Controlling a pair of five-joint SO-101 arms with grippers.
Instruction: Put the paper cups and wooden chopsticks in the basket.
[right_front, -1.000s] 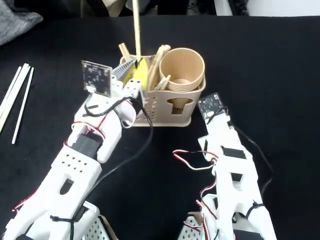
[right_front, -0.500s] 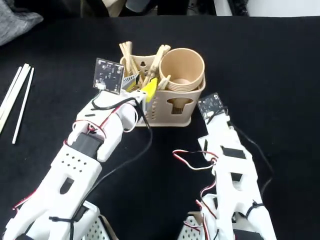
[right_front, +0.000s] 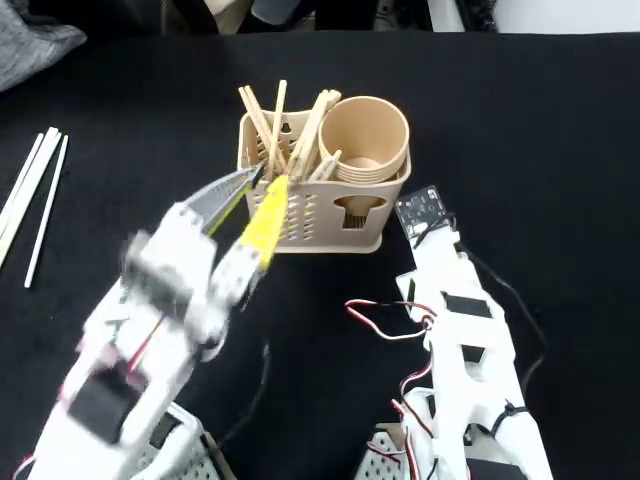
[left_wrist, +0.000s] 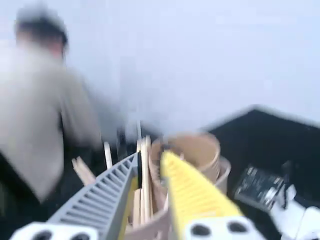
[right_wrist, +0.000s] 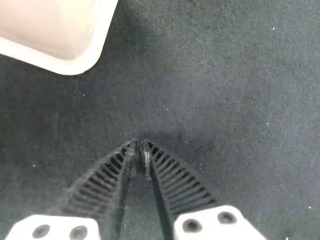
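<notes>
Item 1, basket (right_front: 340, 232): it is standing upright near the middle of the black surface (right_front: 540, 120). It is carrying nested paper cups (right_front: 365, 140) in one compartment and a sheaf of chopsticks (right_front: 275, 125) leaning in the other.

Item 2, loose chopsticks (right_front: 30, 180): several are lying flat toward the left edge of the surface, well apart from the basket. These are judged to be the outstanding part of the job.

Item 3, left end effector (right_front: 268, 178): it is hovering just beside the chopstick compartment, jaws standing slightly apart and gripping nothing. The sticks showing between them in the left wrist view are sitting in the basket beyond.

Item 4, right end effector (right_wrist: 140, 149): it is pointing down at bare surface near a corner of the basket, jaws pressed together and empty.

Handling assessment: the loose chopsticks are looking light, stiff, thin and smooth, so they are likely to roll or slip. Holding them across their width near mid-length is advised, so that neither end is drooping. Lying flat, they are leaving little room for a jaw underneath, so a firm pinch from above is probably needed
</notes>
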